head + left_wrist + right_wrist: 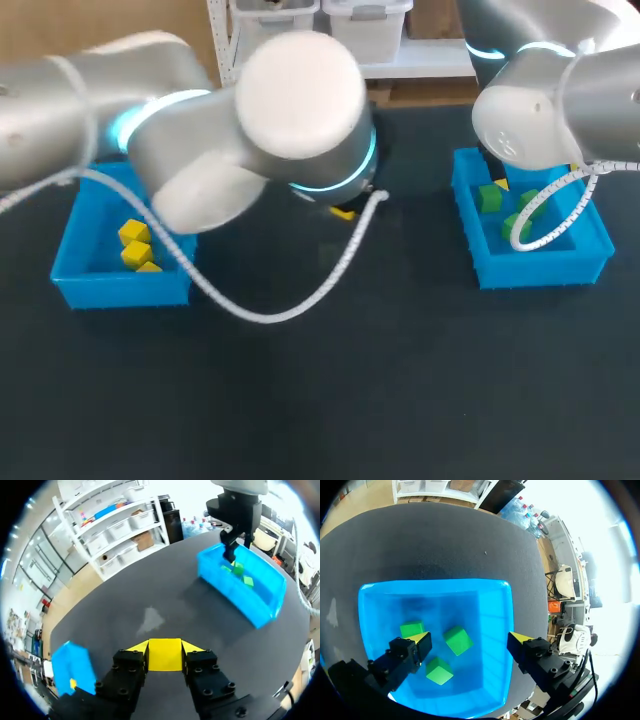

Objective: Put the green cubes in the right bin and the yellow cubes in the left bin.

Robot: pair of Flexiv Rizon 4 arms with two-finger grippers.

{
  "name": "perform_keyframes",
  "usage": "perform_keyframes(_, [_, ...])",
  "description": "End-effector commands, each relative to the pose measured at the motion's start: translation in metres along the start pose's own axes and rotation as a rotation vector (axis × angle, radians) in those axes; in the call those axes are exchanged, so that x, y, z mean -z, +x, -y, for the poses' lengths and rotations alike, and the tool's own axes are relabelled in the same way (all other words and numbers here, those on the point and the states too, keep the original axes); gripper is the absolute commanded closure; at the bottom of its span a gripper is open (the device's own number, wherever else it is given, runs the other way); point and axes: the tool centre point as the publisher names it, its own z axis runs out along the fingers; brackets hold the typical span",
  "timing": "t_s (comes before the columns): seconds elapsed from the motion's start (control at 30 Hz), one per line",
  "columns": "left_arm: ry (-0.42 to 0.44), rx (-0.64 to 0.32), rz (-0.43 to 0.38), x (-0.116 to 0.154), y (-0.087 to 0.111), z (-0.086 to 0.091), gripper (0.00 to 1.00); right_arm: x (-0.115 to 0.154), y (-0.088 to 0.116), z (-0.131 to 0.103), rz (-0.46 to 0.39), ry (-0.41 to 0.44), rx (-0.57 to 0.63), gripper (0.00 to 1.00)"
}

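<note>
Left hand grips one yellow cube; right hand wide above three green cubes.

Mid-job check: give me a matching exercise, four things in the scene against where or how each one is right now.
Things:
1. left hand
2. right hand
3. green cubes
4. left bin

States:
a. open, above the right bin
b. has yellow cubes inside
c. shut on a yellow cube
d. lying in the right bin

Pairs: 1-c, 2-a, 3-d, 4-b.
</note>
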Motion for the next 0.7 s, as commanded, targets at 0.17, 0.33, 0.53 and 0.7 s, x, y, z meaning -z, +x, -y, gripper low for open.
perform_keyframes(0.17, [-0.096,0.076,0.006,0.108,0.058,-0.047,1.00,0.000,0.002,0.001,0.003,-0.002,0.000,0.00])
perform_keyframes(0.33, [-0.168,0.142,-0.025,0.126,0.091,-0.077,1.00,0.000,0.002,0.001,0.003,-0.002,0.000,0.00])
perform_keyframes(0.53, [-0.190,0.256,-0.042,0.133,0.129,-0.113,1.00,0.000,0.002,0.001,0.003,-0.002,0.000,0.00])
perform_keyframes(0.7, [-0.216,0.275,-0.084,0.132,0.138,-0.138,1.00,0.000,0.002,0.001,0.003,-0.002,0.000,0.00])
